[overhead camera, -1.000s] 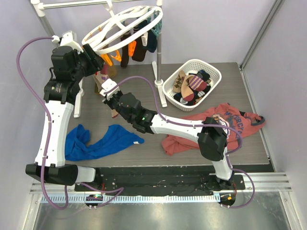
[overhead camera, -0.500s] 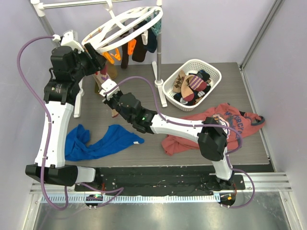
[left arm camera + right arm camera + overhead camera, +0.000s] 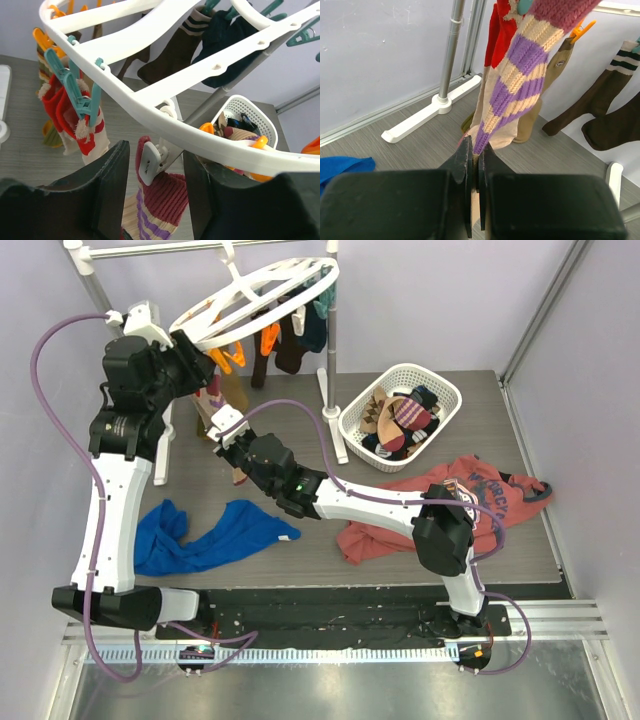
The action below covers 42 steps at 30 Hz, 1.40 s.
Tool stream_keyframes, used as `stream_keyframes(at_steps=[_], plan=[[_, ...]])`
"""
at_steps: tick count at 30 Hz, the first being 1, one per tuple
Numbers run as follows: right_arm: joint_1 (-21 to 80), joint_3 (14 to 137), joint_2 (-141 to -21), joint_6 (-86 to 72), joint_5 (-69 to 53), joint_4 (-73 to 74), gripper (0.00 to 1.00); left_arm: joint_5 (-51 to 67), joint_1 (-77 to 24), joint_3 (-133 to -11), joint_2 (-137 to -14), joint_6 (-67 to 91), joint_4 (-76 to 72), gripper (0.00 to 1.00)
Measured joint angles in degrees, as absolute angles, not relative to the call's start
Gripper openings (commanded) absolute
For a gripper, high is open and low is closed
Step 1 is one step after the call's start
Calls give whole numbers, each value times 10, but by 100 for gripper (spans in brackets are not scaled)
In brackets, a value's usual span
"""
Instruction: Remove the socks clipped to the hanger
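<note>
1. Progress: partly done. A white lattice plastic basket [image 3: 412, 368] on the grey bench [image 3: 310, 565] holds a heap of mixed loose socks [image 3: 400, 422].
2. Left to do: several socks hang clipped to the white plastic oval ring hanger [image 3: 145, 97]. They include a red-and-white striped sock [image 3: 75, 120], a dark brown sock [image 3: 172, 55] and a navy sock [image 3: 225, 45].
3. Sock in hand: a maroon, purple and cream striped knit sock [image 3: 517, 85]. It hangs from a white clip [image 3: 149, 162] under the near rim and is not yet free.
4. Left end effector [image 3: 156, 167]: released. Its jaws stand either side of the white clip; contact cannot be told.
5. Right end effector [image 3: 475, 162]: clenched on the middle of the striped knit sock, which looks stretched straight.
6. Location: the hanger hangs tilted from the metal rail [image 3: 160, 248] at the far left of the bench.
</note>
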State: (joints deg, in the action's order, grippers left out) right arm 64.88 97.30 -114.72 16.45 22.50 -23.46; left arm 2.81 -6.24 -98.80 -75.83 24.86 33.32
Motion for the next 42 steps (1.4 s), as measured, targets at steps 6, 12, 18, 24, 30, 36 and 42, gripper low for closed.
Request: stream_keyframes(at_steps=[6,12,18,24,30,36,42], plan=[[649,973,-1147,169,226,-235,1,0,-62,-1017,-769,236,350,35],[649,973,-1147,171,226,-235,1,-15,-62,-1037,-779,229,359,11],[649,973,-1147,173,226,-235,1,-15,-62,-1040,-781,223,358,0],[649,965,-1141,172,226,-235,1,-15,-62,-1040,-782,223,358,0],[649,906,-1096,147,228,-243,1,-15,-62,-1040,-782,225,359,49],[647,809,-1006,95,240,-231,1,-19,-62,-1019,-767,226,359,81],[615,695,-881,8,266,-176,1,-19,-62,-971,-709,238,361,100]])
